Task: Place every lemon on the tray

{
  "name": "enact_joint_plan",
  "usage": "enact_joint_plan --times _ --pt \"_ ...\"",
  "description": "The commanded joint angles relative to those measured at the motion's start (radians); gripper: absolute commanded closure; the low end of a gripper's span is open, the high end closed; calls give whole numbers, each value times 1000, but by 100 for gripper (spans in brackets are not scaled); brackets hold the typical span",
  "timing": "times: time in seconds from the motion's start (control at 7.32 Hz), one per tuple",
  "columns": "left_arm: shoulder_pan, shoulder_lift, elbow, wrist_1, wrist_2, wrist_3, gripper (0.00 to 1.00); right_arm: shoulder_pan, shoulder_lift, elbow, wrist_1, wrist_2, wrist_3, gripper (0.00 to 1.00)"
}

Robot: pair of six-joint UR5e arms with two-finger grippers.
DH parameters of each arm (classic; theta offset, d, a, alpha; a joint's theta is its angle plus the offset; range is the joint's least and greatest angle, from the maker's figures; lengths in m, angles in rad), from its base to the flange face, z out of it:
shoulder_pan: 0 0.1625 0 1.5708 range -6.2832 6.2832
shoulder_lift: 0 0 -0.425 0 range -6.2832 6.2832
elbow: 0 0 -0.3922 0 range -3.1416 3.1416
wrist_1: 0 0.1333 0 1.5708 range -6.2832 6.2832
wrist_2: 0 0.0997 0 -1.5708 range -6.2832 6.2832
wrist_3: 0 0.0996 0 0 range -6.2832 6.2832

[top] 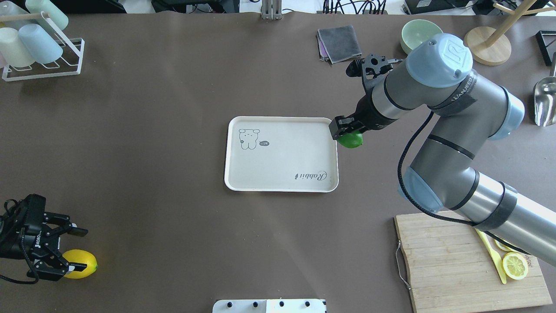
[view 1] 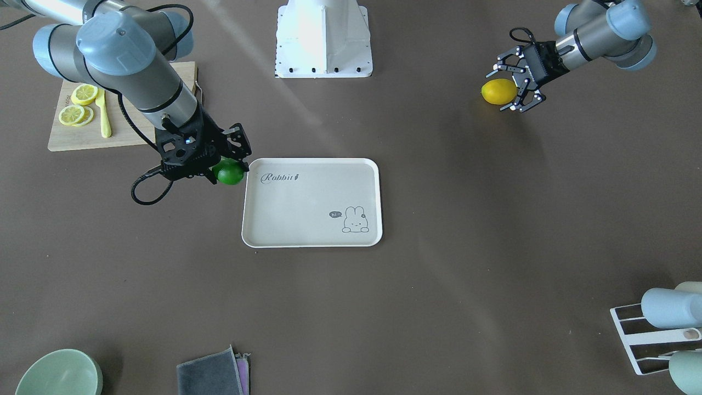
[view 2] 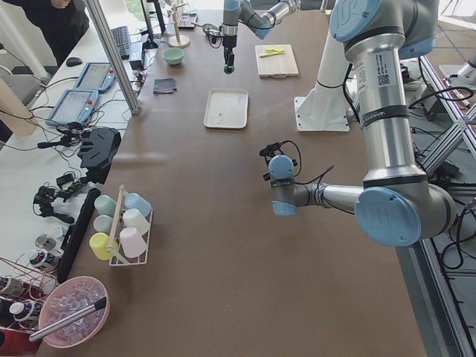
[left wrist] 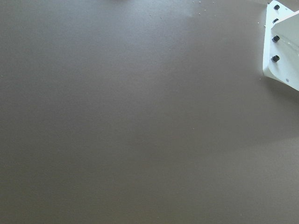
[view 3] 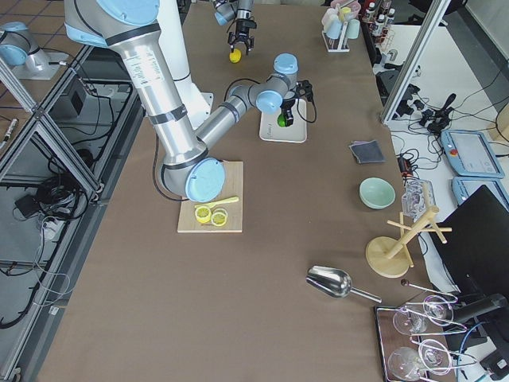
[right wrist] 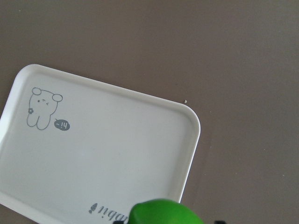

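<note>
The cream tray (view 1: 307, 208) (top: 282, 169) with its bunny drawing lies at the table's centre with nothing on it. My right gripper (view 1: 224, 169) (top: 348, 133) is shut on the green lemon (view 1: 230, 174) (top: 351, 140), which hangs above the table just outside the tray's short edge by the "Rabbit" script. In the right wrist view the green lemon (right wrist: 163, 212) shows at the bottom, over the tray (right wrist: 117, 140). The yellow lemon (view 1: 498, 91) (top: 82, 264) sits far off from the tray. My left gripper (view 1: 507, 89) (top: 78, 250) is open, its fingertips either side of that lemon.
A wooden cutting board (view 1: 137, 129) (top: 451, 261) carries lemon slices and a yellow knife. A green bowl (top: 419, 34), a grey cloth (top: 341, 41), a cup rack (top: 43, 65), a wooden stand (top: 486, 43) and a metal scoop (top: 545, 100) line the far side. The robot's white base (view 1: 323, 38) stands behind the tray.
</note>
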Motion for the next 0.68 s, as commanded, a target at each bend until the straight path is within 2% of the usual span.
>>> enact_joint_plan --times 0.0,0.27,0.41,0.55 --pt "0 2 42 -42 -3 1 4 -20 53 -57 3 -12 34 100" --pt "0 6 65 -66 -5 0 4 -21 59 -62 -5 -13 38 100" --pt "6 12 65 -71 -9 -3 20 -21 85 -88 -7 -13 48 100" --pt "11 23 65 -92 -44 -19 99 -21 112 -122 -7 -13 54 100"
